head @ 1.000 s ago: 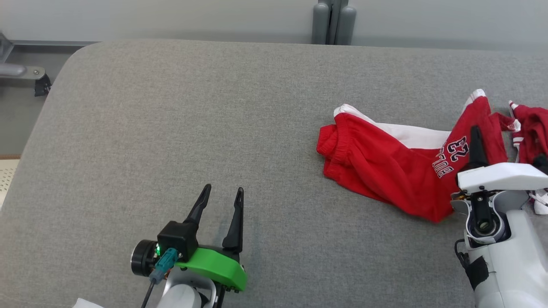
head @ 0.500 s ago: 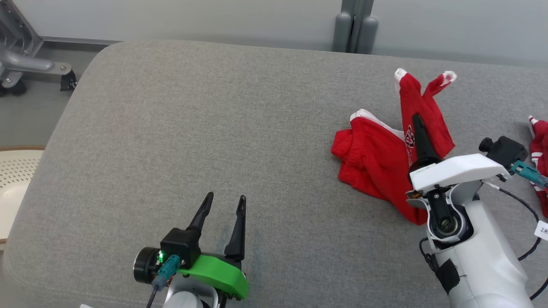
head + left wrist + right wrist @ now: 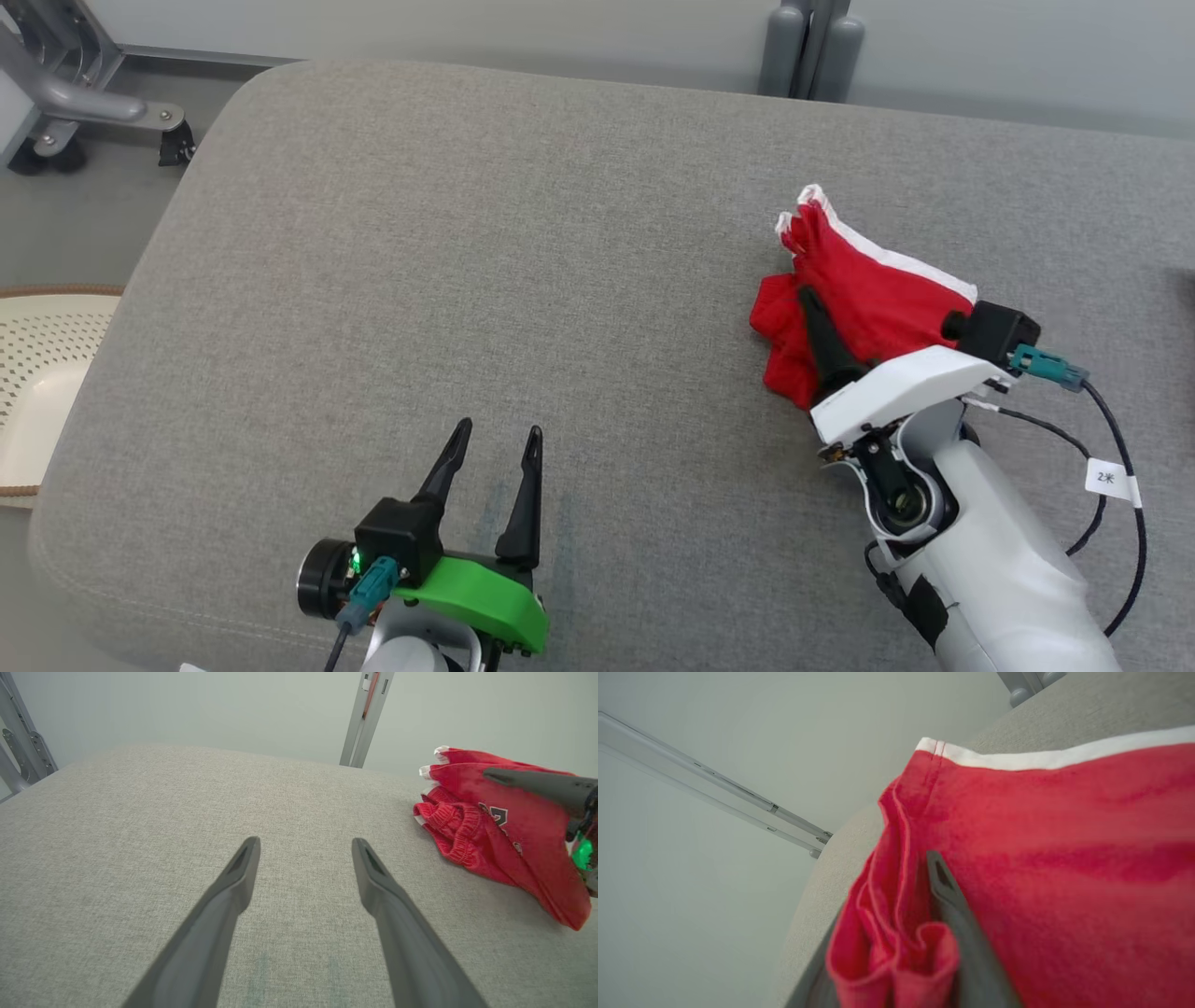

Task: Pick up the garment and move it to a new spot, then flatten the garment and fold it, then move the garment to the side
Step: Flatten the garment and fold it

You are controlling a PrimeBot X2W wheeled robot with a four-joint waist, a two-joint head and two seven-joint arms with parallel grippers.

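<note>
from the head, the garment [image 3: 868, 289] lay bunched on the couch [image 3: 560, 233] at our right, draped about the right gripper [image 3: 826, 313]; the left gripper [image 3: 499, 429] hung spread and empty, well apart. its wrist showed the heap off to the right. the right wrist showed a fold between the fingers [image 3: 957, 914], pinched or loose we couldn't tell; we judged the right gripper's folding of the garment over on itself nearly done, with release next.
</note>
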